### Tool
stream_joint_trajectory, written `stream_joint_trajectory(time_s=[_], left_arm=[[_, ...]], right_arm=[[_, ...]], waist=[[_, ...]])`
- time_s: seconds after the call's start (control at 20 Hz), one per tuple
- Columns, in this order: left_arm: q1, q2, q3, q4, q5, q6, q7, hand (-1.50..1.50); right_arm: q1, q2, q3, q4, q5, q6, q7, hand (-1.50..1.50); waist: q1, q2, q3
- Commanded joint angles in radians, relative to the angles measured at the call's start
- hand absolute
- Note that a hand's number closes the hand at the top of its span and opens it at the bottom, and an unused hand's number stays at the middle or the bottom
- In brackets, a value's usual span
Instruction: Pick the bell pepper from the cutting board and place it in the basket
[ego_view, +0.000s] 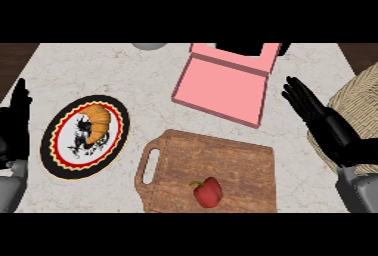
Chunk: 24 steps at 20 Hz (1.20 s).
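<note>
The red bell pepper (208, 192) lies on the wooden cutting board (221, 160), near its lower edge — well to the left of the right hand (325, 125), which is open with straight fingers, holding nothing. The woven basket (362, 100) sits just right of that hand. The left hand (15, 125) rests open at the worktop's (148, 80) left edge — a croissant (98, 122) on a plate (63, 160) just to its right.

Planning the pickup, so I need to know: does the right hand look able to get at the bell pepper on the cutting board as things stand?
Probably yes. The right hand is open beside the basket, and the bell pepper lies exposed near the cutting board's near edge. Nothing stands between them.
</note>
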Motion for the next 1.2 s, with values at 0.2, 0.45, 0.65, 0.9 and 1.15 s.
stream_joint_trajectory(time_s=[0.2,0.45,0.65,0.9,1.15], left_arm=[[-0.010,-0.088,-0.024,-0.057,0.087,-0.108,-0.055,0.00],[-0.001,-0.129,-0.063,-0.095,0.133,-0.158,-0.018,0.00],[-0.019,-0.108,-0.024,-0.061,0.155,-0.171,-0.010,0.00],[0.007,-0.094,-0.005,-0.074,0.165,-0.182,-0.001,0.00],[0.030,-0.119,-0.023,-0.056,0.143,-0.169,-0.038,0.00]], right_arm=[[0.006,-0.006,0.053,-0.139,0.306,-0.171,-0.072,1.50],[-0.019,0.261,0.304,-0.177,0.534,-0.353,-0.233,-1.50],[0.063,0.317,0.312,-0.118,0.785,-0.634,-0.152,-1.50],[0.132,0.289,0.328,-0.276,1.069,-0.709,0.172,-1.50],[0.153,0.115,0.374,-0.337,1.195,-0.355,0.436,-1.50]], waist=[[-0.023,0.003,0.009],[0.004,0.001,0.010],[-0.030,-0.001,0.008],[-0.050,-0.008,0.006],[-0.058,-0.010,-0.001]])
